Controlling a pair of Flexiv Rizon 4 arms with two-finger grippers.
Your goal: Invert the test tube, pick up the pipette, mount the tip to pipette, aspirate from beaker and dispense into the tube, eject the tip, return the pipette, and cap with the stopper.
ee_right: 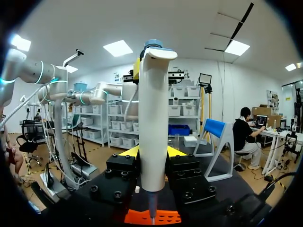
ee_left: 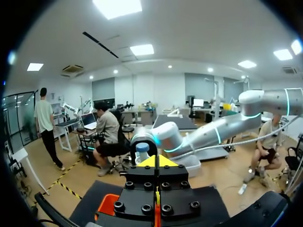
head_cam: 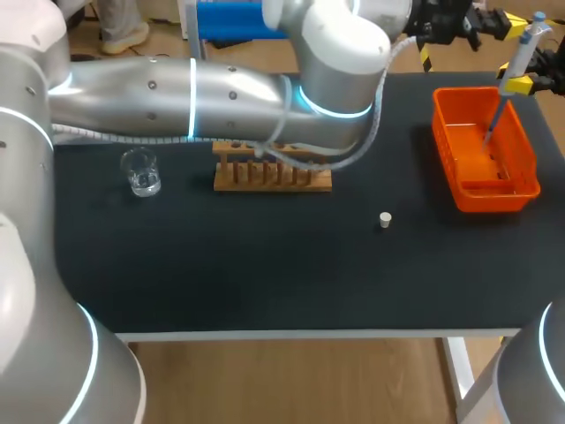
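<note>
Robotics laboratory, laid out for bench chemistry.
Showed its kind through a black table [head_cam: 265,283] carrying a wooden test-tube rack [head_cam: 272,175], a clear glass beaker [head_cam: 141,172], a small white stopper [head_cam: 385,220] and an orange bin [head_cam: 494,196]; worked by a grey left arm [head_cam: 177,97] with glowing blue rings, stretched over the rack, and a right gripper [ee_right: 152,153] clamped around a white pipette [head_cam: 523,49] above the bin.

— Where do you look from?
— My head camera sits high behind me, looking down on the table [head_cam: 265,283]. Each wrist camera faces outward, about level, across the room.
— What do they share?
— The orange bin [head_cam: 485,150] [ee_left: 106,204] [ee_right: 137,217]; the right wrist camera is right up against the pipette [ee_right: 154,118]
</note>
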